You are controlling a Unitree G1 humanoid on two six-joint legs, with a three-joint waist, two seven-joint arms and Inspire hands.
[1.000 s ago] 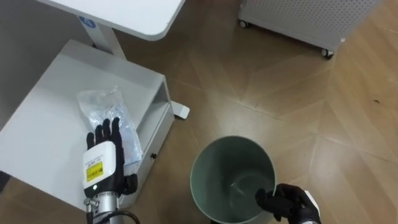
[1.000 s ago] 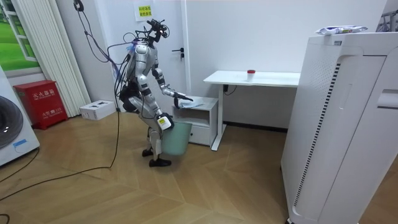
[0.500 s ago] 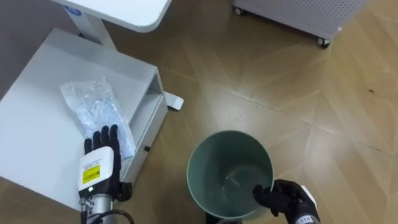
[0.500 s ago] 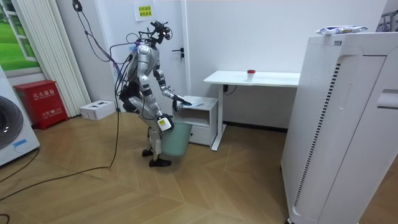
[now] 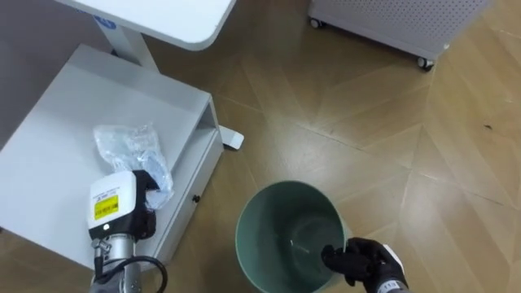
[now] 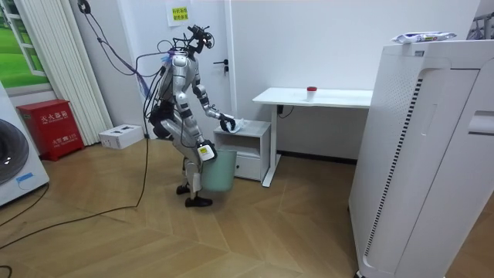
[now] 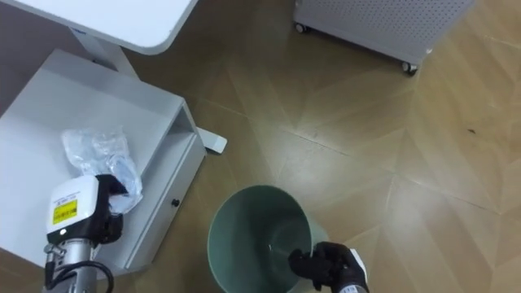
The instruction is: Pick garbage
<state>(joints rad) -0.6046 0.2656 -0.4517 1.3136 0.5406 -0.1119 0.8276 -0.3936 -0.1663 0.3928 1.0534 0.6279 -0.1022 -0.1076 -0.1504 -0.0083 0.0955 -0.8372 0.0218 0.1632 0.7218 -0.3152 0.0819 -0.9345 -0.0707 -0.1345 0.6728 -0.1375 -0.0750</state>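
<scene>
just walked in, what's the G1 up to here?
It stands at a low white cabinet. Its left hand has its fingers curled into the near end of a crumpled clear plastic bag lying on the cabinet top. Its right hand grips the rim of a green bin beside the cabinet. The bag is not yet in the bin.

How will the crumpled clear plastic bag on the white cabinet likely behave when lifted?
The crumpled clear plastic bag looks thin and creased, so it will probably sag rather than hold shape. It lies fairly flat, so it is likely very light. The left hand curls on its near end; glossy film might slip.
</scene>
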